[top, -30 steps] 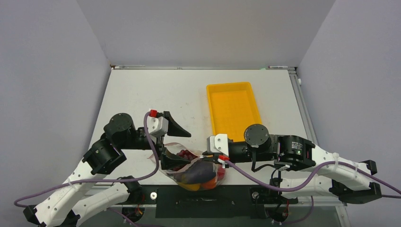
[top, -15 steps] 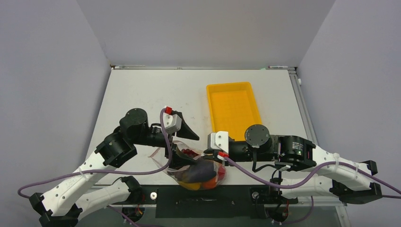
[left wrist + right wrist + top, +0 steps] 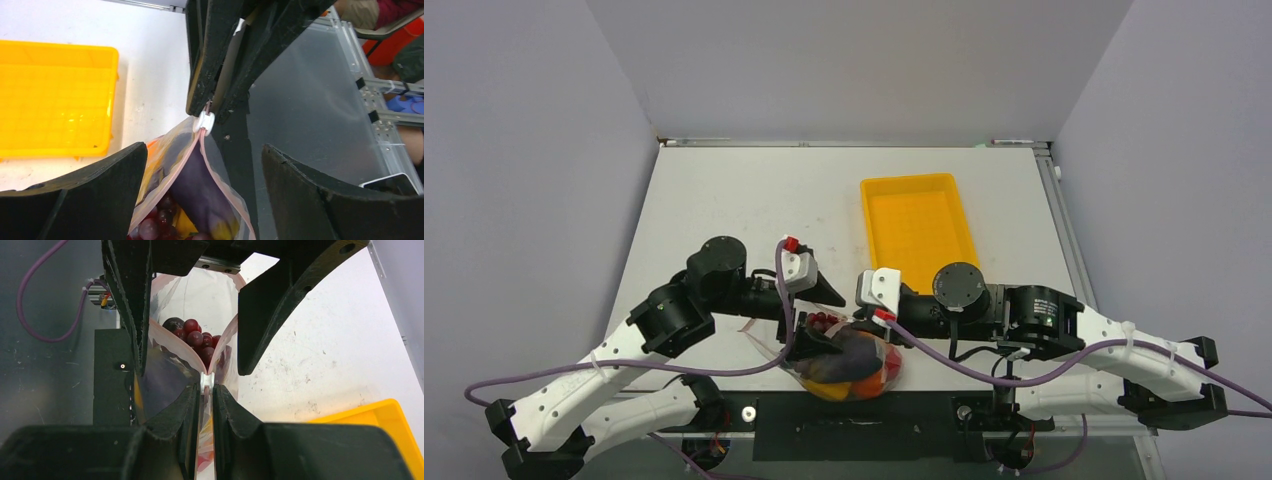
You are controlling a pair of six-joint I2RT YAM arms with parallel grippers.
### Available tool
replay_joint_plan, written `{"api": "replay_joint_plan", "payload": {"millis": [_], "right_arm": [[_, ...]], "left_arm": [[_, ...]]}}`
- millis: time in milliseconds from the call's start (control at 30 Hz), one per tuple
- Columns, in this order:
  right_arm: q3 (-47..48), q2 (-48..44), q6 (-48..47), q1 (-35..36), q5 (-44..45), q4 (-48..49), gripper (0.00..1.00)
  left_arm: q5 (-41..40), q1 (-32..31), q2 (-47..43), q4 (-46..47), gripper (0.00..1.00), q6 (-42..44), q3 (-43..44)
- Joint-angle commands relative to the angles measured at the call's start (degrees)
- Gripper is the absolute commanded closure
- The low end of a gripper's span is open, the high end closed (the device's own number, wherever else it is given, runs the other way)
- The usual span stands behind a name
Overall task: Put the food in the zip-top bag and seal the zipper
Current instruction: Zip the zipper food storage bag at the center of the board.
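The zip-top bag (image 3: 852, 368) hangs from my right gripper above the table's front edge, stuffed with the food: a dark eggplant (image 3: 200, 192), grapes (image 3: 195, 337) and yellow and orange pieces. Its pink zipper (image 3: 167, 175) gapes in a V from a white slider (image 3: 204, 122). My right gripper (image 3: 206, 390) is shut on the zipper edge just behind that slider. My left gripper (image 3: 204, 150) is open and straddles the bag's open mouth, one finger on each side. In the top view the left gripper (image 3: 817, 318) and right gripper (image 3: 866, 318) face each other over the bag.
A rigid yellow tray (image 3: 919, 235) stands behind the bag, right of centre, with nothing showing in it. The dark front edge of the table (image 3: 844, 425) runs just below the bag. Purple cables (image 3: 754, 365) loop from both wrists.
My left arm has swung right and down, so its gripper now spans the bag's mouth, its jaws slightly narrower. The right gripper has shifted a little back, still holding the zipper edge.
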Motion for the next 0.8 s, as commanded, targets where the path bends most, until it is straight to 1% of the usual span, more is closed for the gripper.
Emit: {"api": "replay_joint_plan", "payload": {"millis": [0, 167, 333, 400, 433, 467, 533, 567, 600, 667, 700, 767], "right_arm": [[2.4, 0.4, 2.0, 0.3, 2.8, 1.5, 0.95], [2.9, 0.4, 3.8, 0.4, 3.7, 1.6, 0.95], [3.4, 0.6, 4.4, 0.3, 4.4, 1.3, 0.95], [3.5, 0.7, 4.4, 0.3, 4.4, 1.1, 0.95], [3.6, 0.7, 4.4, 0.4, 4.5, 1.1, 0.95], [3.6, 0.7, 4.4, 0.3, 4.5, 1.1, 0.95], [3.5, 0.7, 4.4, 0.4, 4.6, 1.3, 0.95], [3.3, 0.7, 4.4, 0.3, 4.6, 1.4, 0.95], [3.2, 0.7, 4.4, 0.4, 4.6, 1.5, 0.95], [2.9, 0.5, 4.2, 0.3, 4.6, 1.6, 0.95], [2.6, 0.3, 4.0, 0.3, 4.6, 1.8, 0.92], [1.2, -0.8, 3.7, 0.3, 4.8, 2.9, 0.83]], "left_arm": [[-5.5, -1.0, -0.3, -1.3, 0.21, 2.0, 0.0], [-7.3, -1.4, -0.4, -2.3, 0.28, 2.5, -0.3], [-10.0, -1.5, -0.5, -3.7, 0.37, 3.2, 0.0], [-10.6, -1.5, -0.8, -3.9, 0.43, 3.6, 0.0], [-10.8, -1.5, -1.0, -3.9, 0.47, 3.7, -0.1], [-11.0, -1.5, -1.2, -3.9, 0.55, 3.9, -0.1], [-10.9, -1.5, -1.5, -3.7, 0.81, 3.8, -0.1], [-10.6, -1.5, -1.5, -3.6, 0.97, 3.9, 0.0], [-10.3, -1.5, -1.5, -3.9, 1.0, 3.9, 0.1], [-9.5, -1.5, -1.4, -4.2, 1.0, 3.8, 0.5], [-8.9, -1.5, -1.5, -4.3, 1.0, 3.9, 0.6], [-8.0, -1.5, -2.0, -3.9, 1.0, 3.8, 0.4]]}}
